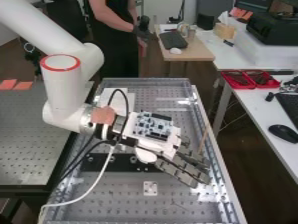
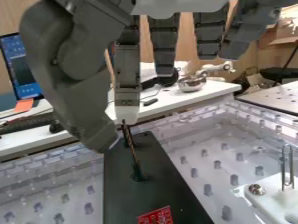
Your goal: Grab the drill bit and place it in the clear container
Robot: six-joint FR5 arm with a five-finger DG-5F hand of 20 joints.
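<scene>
Over the perforated bench, right of its middle, the dark grey hand (image 1: 178,170) hangs in the high view with its fingers pointing down and right. The wrist view has the hand (image 2: 78,75) with straight fingers and the thumb beside them. A thin drill bit (image 2: 133,150) stands slightly tilted, its lower end at a dark collar on a long black plate (image 2: 149,185). Its upper end is just below one fingertip and close beside the thumb tip; whether they touch it I cannot tell. I cannot make out a clear container for certain.
A red board (image 2: 156,216) lies on the black plate. A white block (image 2: 269,197) with metal pins stands nearby. The bench's raised metal edge (image 1: 223,175) runs beside the hand, with a white desk (image 1: 269,120) and red trays (image 1: 249,79) beyond.
</scene>
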